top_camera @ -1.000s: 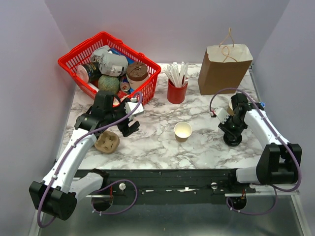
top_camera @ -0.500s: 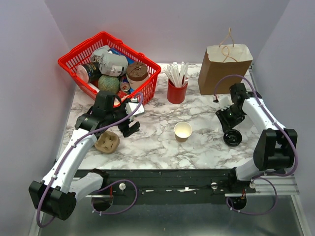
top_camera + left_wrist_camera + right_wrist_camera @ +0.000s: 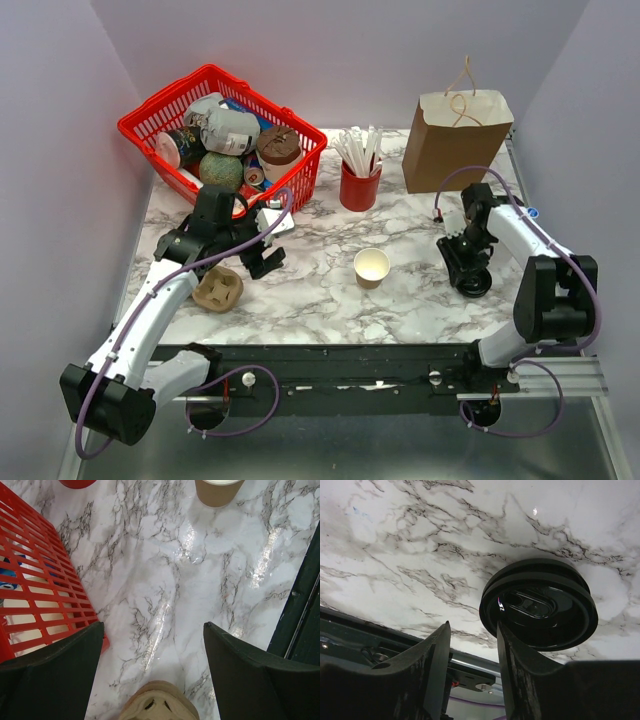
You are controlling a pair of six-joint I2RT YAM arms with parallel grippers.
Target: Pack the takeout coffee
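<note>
The takeout coffee cup stands mid-table. A loose round black lid point(image 3: 475, 282) lies flat on the marble at the right, and fills the upper right of the right wrist view point(image 3: 540, 607). My right gripper point(image 3: 462, 257) hangs just left of that lid, open, with only table between its fingers point(image 3: 473, 627). One fingertip point(image 3: 507, 640) stands at the lid's edge. My left gripper point(image 3: 262, 250) is wide open over bare marble point(image 3: 153, 626), next to the red basket.
A red basket point(image 3: 150, 120) point(image 3: 45, 595) full of goods stands at the back left. A brown paper bag point(image 3: 455, 140) stands back right, a red cup of straws point(image 3: 360, 188) mid-back. The lidless tan coffee cup point(image 3: 371, 266) point(image 3: 217, 490) and a cardboard cup carrier point(image 3: 218, 288) point(image 3: 160, 705) sit nearer.
My right gripper lifted off the black lid toward the bag, then came back down beside it with its jaws wider apart. The lid and the left arm stayed put.
</note>
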